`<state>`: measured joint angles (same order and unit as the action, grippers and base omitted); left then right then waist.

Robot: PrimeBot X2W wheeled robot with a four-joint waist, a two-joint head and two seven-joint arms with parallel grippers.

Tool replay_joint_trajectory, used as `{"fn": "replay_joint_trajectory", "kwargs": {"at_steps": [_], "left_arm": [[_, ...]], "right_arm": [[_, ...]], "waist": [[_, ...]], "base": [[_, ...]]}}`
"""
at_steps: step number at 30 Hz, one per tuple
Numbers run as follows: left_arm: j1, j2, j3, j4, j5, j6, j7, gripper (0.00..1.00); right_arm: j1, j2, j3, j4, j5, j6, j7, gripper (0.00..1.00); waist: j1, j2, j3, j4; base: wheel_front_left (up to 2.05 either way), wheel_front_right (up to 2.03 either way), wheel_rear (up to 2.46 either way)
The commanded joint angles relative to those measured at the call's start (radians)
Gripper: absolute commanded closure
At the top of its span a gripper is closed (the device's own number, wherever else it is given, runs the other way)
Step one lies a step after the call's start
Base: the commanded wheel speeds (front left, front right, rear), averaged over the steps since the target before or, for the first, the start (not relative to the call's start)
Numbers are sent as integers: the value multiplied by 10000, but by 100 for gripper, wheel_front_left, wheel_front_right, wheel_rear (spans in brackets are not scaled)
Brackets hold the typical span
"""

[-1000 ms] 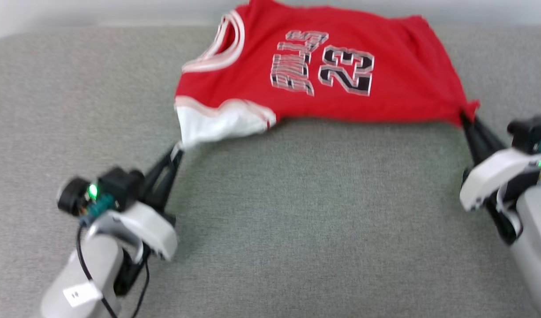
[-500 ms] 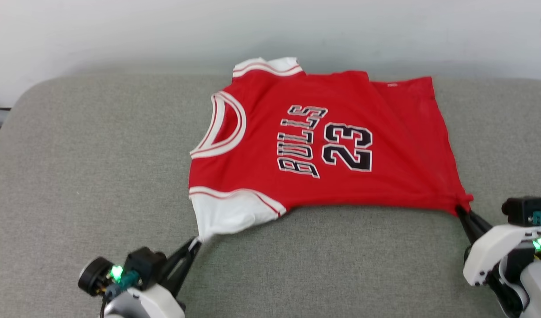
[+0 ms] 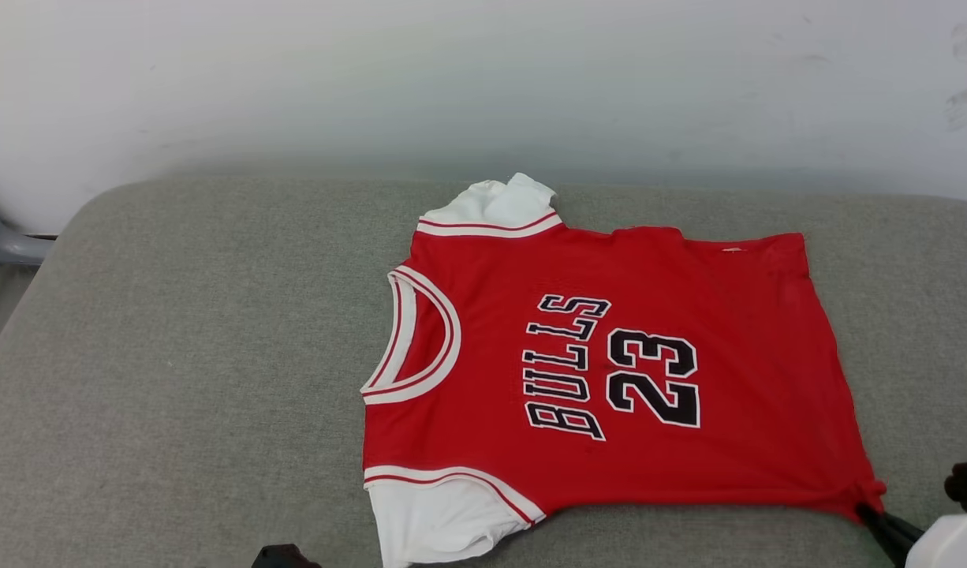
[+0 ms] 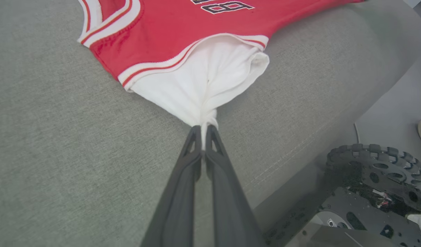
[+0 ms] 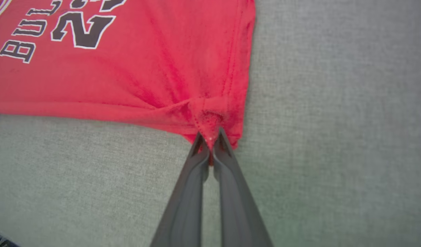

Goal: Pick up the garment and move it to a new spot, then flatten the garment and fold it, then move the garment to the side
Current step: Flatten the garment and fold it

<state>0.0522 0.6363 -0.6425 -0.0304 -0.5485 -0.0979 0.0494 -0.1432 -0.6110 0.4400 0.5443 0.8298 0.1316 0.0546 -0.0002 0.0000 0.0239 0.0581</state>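
Note:
The garment (image 3: 610,371), a red jersey with white sleeves and black "BULLS 23" lettering, lies spread face up on the grey cushion (image 3: 184,379), neck hole to the left. My left gripper (image 4: 204,129) is shut on the tip of the near white sleeve (image 4: 203,82), which is pulled into a point. My right gripper (image 5: 210,135) is shut on the bunched red hem corner (image 5: 210,113); in the head view its dark fingers (image 3: 886,527) meet that corner (image 3: 866,493) at the lower right. The far sleeve (image 3: 495,207) is crumpled near the wall.
A pale wall (image 3: 483,87) rises right behind the cushion. The cushion's front edge drops off beside my left gripper, with my wheeled base (image 4: 372,192) and the floor (image 4: 399,103) below it. Open cushion lies left of the jersey.
The head camera has tilted up, so the whole picture slid down and the wall came into view. The jersey has been drawn toward me and lies flatter. Both grips are unchanged.

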Motion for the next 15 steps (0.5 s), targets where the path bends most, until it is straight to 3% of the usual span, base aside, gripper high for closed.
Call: {"fn": "replay_joint_trajectory", "kwargs": {"at_steps": [1,9,15], "left_arm": [[189,164,-37,-242,-137,-45,196,100],[791,794,-452,-1197,-779,-174,998,100],[435,833,-33,-1550,-659,103,557,100]], "right_arm": [[460,-136,17,-282,241,-19,167,100],[2096,-998,-380,-2052,1031,-19,956,100],[2515,-1161,-1085,-2889,868,-19,915,100]], "waist": [[2,0,15,44],[2,0,-34,119],[2,0,11,62]], "base": [[0,0,0],[0,0,0],[0,0,0]]}}
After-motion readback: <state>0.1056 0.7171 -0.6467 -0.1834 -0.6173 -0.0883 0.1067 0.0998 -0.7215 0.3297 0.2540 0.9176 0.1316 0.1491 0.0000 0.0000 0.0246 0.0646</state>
